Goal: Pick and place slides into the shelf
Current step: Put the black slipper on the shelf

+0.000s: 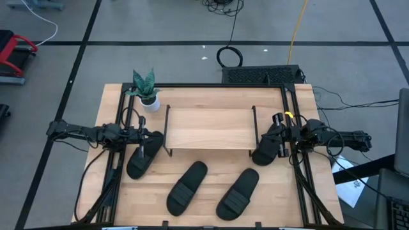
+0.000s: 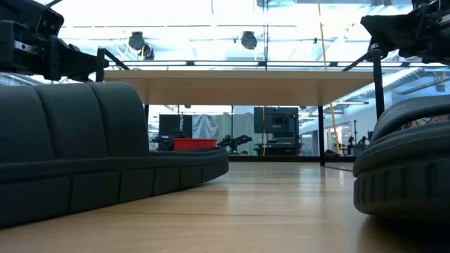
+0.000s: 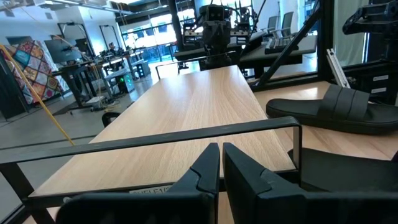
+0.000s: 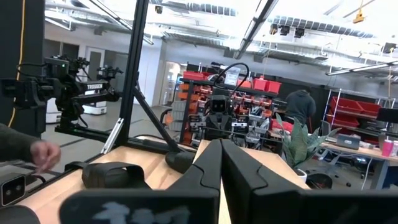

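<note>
The shelf [image 1: 209, 128] stands mid-table, its light wood top resting on thin black side frames. Four black slides lie soles down on the tabletop: one beside the shelf's left end [image 1: 144, 156], two near the front edge [image 1: 186, 186] [image 1: 238, 193], one beside the shelf's right end [image 1: 263, 153]. My left gripper [image 1: 155, 136] hovers shut over the far end of the left slide, pointing across the shelf top [image 3: 193, 99]. My right gripper [image 1: 268, 139] hovers shut over the right slide, pointing toward the shelf. In the wrist views both pairs of fingers [image 3: 221, 149] [image 4: 221, 146] are closed with nothing between them.
A small potted plant [image 1: 146, 89] stands at the table's far left, behind the shelf. Black frame rails [image 1: 295, 128] run along the table's sides. A person's hand [image 4: 40, 152] shows at the edge of the right wrist view. Bare wood lies between the shelf and the front slides.
</note>
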You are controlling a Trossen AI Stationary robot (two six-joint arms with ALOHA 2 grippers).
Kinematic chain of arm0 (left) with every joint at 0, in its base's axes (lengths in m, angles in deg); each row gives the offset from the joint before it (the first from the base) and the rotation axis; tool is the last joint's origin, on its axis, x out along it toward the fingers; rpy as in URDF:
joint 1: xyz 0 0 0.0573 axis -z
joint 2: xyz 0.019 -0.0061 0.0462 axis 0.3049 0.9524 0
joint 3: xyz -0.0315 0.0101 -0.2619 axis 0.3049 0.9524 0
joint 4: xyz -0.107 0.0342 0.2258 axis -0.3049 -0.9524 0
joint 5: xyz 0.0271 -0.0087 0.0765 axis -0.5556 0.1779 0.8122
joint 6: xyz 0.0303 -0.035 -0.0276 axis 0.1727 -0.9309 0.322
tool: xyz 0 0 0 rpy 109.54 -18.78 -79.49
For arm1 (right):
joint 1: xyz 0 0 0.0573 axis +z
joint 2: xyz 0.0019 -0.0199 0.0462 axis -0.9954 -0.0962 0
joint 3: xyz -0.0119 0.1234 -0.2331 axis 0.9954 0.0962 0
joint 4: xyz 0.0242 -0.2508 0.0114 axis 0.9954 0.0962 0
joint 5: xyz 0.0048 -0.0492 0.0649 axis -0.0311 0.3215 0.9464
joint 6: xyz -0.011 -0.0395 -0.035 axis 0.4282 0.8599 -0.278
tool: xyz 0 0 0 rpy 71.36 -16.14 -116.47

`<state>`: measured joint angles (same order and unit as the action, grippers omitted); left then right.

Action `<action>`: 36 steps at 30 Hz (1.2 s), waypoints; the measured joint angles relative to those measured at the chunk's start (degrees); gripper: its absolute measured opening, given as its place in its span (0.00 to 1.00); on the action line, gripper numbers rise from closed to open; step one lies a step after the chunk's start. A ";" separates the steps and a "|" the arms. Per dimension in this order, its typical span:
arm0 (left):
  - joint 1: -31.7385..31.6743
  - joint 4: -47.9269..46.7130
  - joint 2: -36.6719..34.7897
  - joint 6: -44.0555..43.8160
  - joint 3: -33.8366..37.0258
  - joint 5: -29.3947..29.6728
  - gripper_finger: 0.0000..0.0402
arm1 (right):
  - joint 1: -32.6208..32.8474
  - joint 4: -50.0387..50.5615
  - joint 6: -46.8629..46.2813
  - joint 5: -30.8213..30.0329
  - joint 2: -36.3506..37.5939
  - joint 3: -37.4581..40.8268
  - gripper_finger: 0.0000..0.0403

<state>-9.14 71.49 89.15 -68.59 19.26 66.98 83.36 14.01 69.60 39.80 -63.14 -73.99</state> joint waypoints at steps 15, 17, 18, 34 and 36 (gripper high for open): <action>0.00 0.00 0.01 -0.21 0.00 -0.02 0.06 | -0.01 0.00 0.41 0.02 0.00 0.00 0.00; 0.01 0.00 0.00 -1.59 0.00 -0.02 0.06 | 0.00 -0.09 1.71 0.02 0.00 0.00 0.00; 0.00 0.00 0.00 -2.51 0.00 -0.02 0.06 | 0.00 -0.09 2.07 0.00 0.00 0.00 0.00; 0.00 4.63 0.01 -11.72 0.00 -3.46 0.06 | -0.01 -0.03 -0.38 -0.11 0.00 0.00 0.00; 0.02 4.90 0.00 -10.57 0.00 -4.41 0.06 | 0.00 -0.03 -0.35 -0.12 0.00 0.00 0.00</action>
<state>-9.13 76.39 89.15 -79.16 19.26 62.57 83.36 13.98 69.25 39.68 -63.14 -73.99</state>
